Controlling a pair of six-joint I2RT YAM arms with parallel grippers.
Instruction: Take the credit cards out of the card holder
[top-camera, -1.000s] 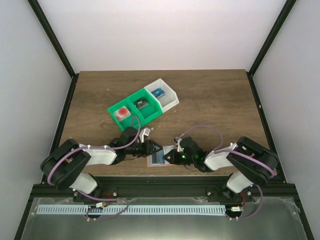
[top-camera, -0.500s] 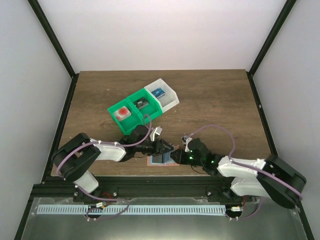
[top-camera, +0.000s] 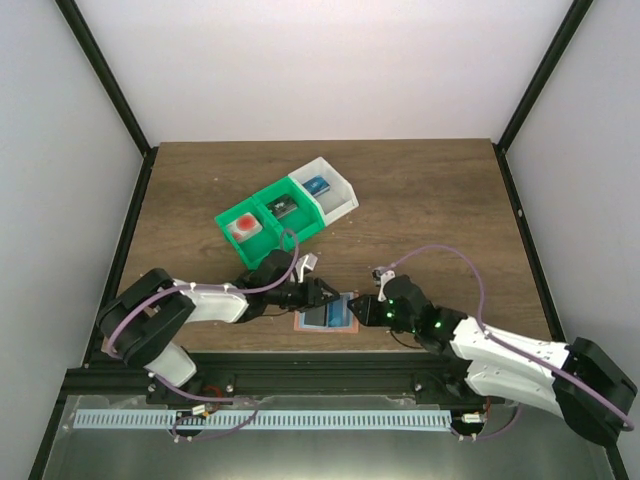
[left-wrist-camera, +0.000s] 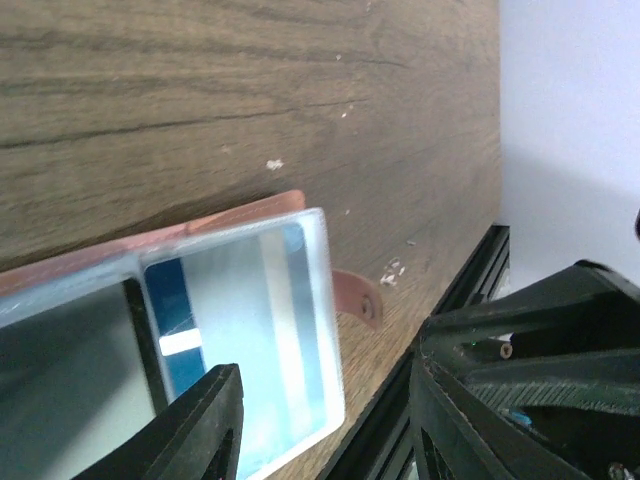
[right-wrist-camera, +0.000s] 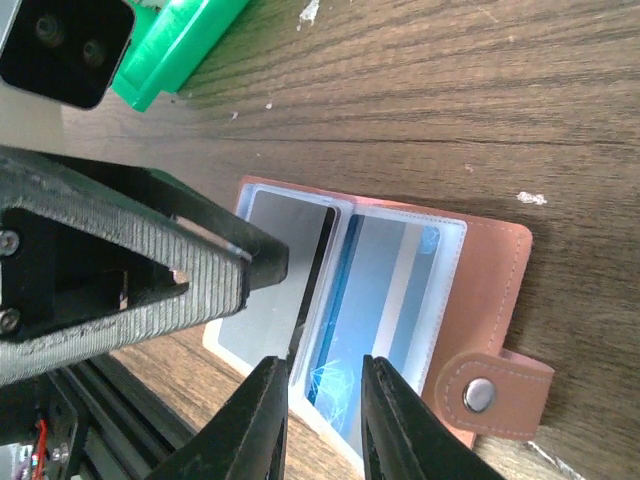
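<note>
Right gripper (right-wrist-camera: 318, 372) has parted its jaws slightly over the blue card (right-wrist-camera: 385, 290), clamping nothing. Left gripper (top-camera: 322, 295), half open, holds nothing, one finger over the grey card (right-wrist-camera: 262, 300) at 9 o'clock. Both cards lie in the open wallet (right-wrist-camera: 490, 300); bin (top-camera: 285, 210) beyond at 11 o'clock.

Bright, even light; glare on the card holder (left-wrist-camera: 240, 300); soft blur.

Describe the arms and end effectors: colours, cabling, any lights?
Both have white link shells with black joints: left arm, right arm. A lilac cable loops along each. The left end effector and right end effector are black, with plain black fingers. Green lights glow on the right wrist.
</note>
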